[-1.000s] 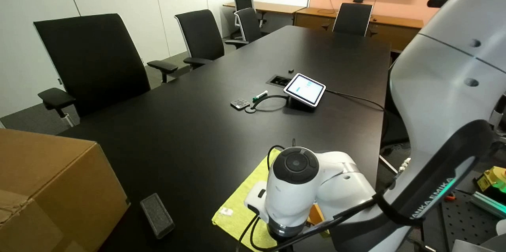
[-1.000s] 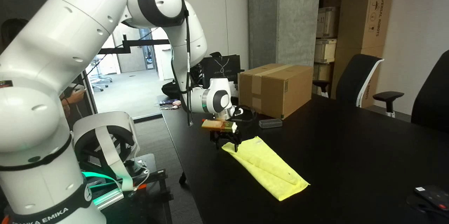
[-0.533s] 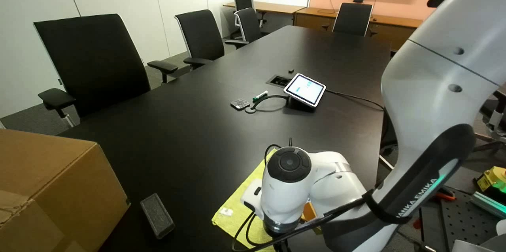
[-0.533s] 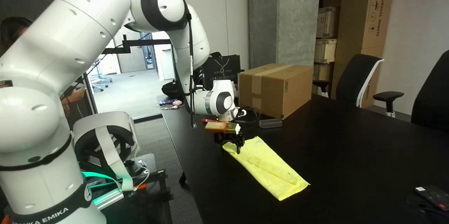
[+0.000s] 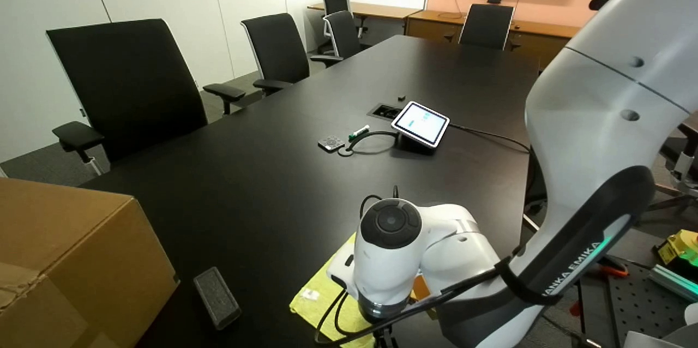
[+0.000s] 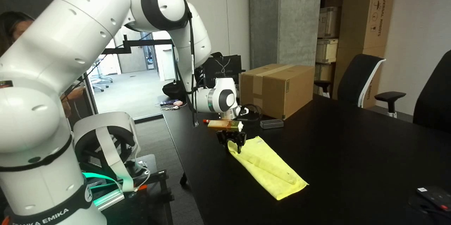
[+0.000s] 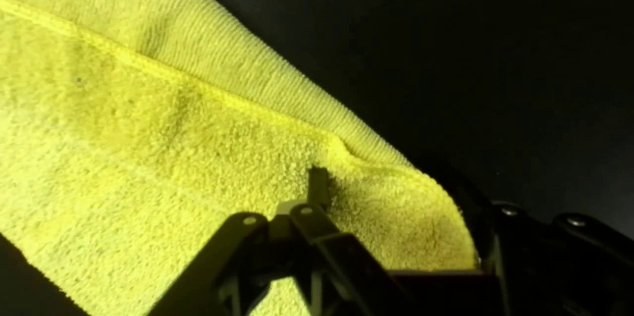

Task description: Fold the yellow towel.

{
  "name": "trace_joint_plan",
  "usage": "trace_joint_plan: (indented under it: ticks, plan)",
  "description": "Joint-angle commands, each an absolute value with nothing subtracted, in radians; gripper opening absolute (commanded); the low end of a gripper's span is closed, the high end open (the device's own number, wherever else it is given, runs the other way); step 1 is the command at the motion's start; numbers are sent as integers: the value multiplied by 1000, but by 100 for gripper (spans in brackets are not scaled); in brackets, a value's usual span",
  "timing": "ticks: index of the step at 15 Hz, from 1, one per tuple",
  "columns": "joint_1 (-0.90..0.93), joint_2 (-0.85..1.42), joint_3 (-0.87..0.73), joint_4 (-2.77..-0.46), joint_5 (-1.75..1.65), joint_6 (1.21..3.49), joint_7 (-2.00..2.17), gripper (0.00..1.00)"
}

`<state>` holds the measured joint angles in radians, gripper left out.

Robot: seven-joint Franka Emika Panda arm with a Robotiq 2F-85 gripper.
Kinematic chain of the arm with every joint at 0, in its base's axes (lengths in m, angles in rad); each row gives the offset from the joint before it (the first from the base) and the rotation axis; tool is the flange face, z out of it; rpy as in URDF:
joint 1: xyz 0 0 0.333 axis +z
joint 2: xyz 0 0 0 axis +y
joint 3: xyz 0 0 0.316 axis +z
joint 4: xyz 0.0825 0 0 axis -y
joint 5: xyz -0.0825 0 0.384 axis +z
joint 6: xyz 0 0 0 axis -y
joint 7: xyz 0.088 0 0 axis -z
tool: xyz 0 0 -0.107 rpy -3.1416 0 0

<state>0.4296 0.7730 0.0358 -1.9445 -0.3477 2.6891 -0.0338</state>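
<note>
The yellow towel (image 6: 267,168) lies on the dark table as a long strip, with one layer laid over another; it shows in an exterior view (image 5: 319,296) partly hidden by the arm. My gripper (image 6: 232,146) points down at the towel's end nearest the box. In the wrist view the towel (image 7: 198,157) shows a hemmed edge lying over a ribbed lower layer. The gripper (image 7: 379,172) has its fingers apart, one on the towel's top and one past its edge. The towel's rounded corner lies between them and looks curled up against the far finger. The fingertip contact underneath is hidden.
A cardboard box (image 6: 278,89) and a grey eraser-like block (image 6: 271,123) stand on the table (image 6: 352,154) beyond the gripper. A tablet on a stand (image 5: 420,124), a marker (image 5: 359,132) and a small square item (image 5: 331,144) lie farther along. A remote (image 6: 435,196) lies near the edge.
My gripper has moved a little over the towel's end, and its fingers look closer together. The towel's near edge has curled inward, and the whole towel has shifted slightly.
</note>
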Motion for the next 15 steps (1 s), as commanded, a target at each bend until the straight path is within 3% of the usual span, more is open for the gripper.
trace_joint_plan:
  ticks: [1, 2, 7, 9, 14, 15]
  plan:
    - [429, 762, 41, -1938, -372, 2633, -51, 74]
    - [431, 764, 39, -1936, -375, 2624, -51, 83]
    - [428, 765, 50, -1918, -375, 2572, -59, 67]
    - [427, 765, 54, -1906, -374, 2559, -59, 55]
    - [421, 770, 54, -1872, -372, 2538, -57, 49]
    - [420, 768, 55, -1869, -371, 2535, -58, 52]
